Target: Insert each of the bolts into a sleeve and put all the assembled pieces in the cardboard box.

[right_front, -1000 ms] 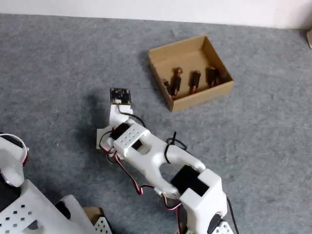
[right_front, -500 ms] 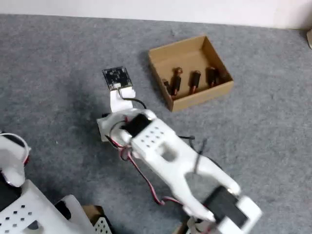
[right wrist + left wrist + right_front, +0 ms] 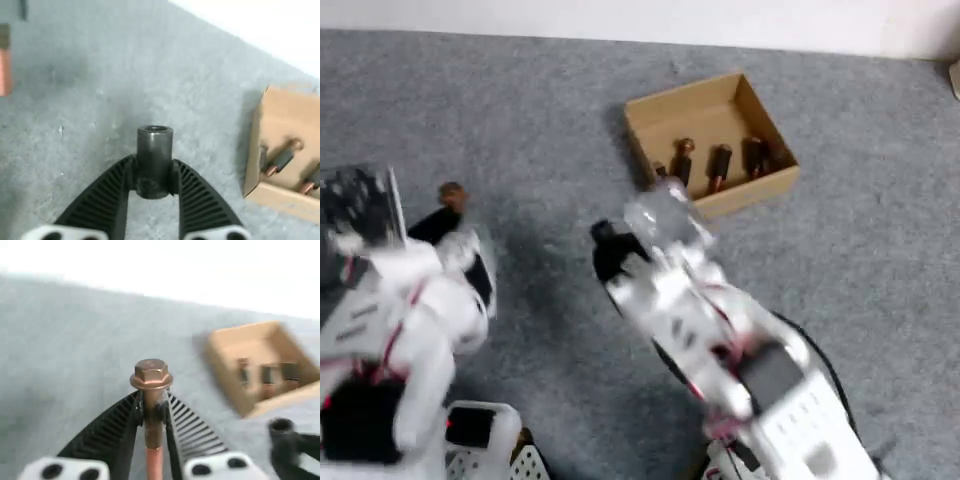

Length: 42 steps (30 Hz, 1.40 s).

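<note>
My left gripper (image 3: 152, 401) is shut on a copper bolt (image 3: 151, 376), clamping its shank with the hex head above the fingers. In the high view this bolt (image 3: 450, 192) is held up at the left by that gripper (image 3: 444, 214). My right gripper (image 3: 152, 169) is shut on a black sleeve (image 3: 154, 152), open end up. From above, that sleeve (image 3: 606, 250) is held at mid-table, apart from the bolt. The cardboard box (image 3: 682, 89) at the back right holds four pieces (image 3: 719, 166).
Grey carpet covers the table (image 3: 520, 110), with a white wall along the far edge. The box (image 3: 242, 332) lies beyond the bolt, with the other arm's sleeve (image 3: 281, 427) nearer. The right wrist view shows the box (image 3: 295, 115) and the bolt's copper shank (image 3: 4, 67).
The right arm has lifted off the carpet at centre-left and swung right, now carrying the sleeve. The left arm has risen from the lower left corner with the bolt.
</note>
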Each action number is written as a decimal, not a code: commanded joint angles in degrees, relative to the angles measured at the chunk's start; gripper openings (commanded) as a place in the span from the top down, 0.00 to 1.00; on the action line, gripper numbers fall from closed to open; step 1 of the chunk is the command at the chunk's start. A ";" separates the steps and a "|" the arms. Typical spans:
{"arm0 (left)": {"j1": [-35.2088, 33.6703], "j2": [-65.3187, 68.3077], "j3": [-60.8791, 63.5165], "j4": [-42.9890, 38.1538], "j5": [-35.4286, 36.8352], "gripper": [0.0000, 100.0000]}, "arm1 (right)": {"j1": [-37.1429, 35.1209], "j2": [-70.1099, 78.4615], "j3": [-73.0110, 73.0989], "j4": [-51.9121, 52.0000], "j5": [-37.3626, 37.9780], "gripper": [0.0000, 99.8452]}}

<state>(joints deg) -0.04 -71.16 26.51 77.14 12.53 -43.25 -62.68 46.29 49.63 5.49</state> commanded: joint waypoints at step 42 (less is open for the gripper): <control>26.33 -33.36 57.63 -57.05 16.00 1.00 | 3.21 -42.68 39.60 -12.97 7.82 1.00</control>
<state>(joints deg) 25.19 -103.52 85.76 19.82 28.18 -42.73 -104.70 86.37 38.55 12.70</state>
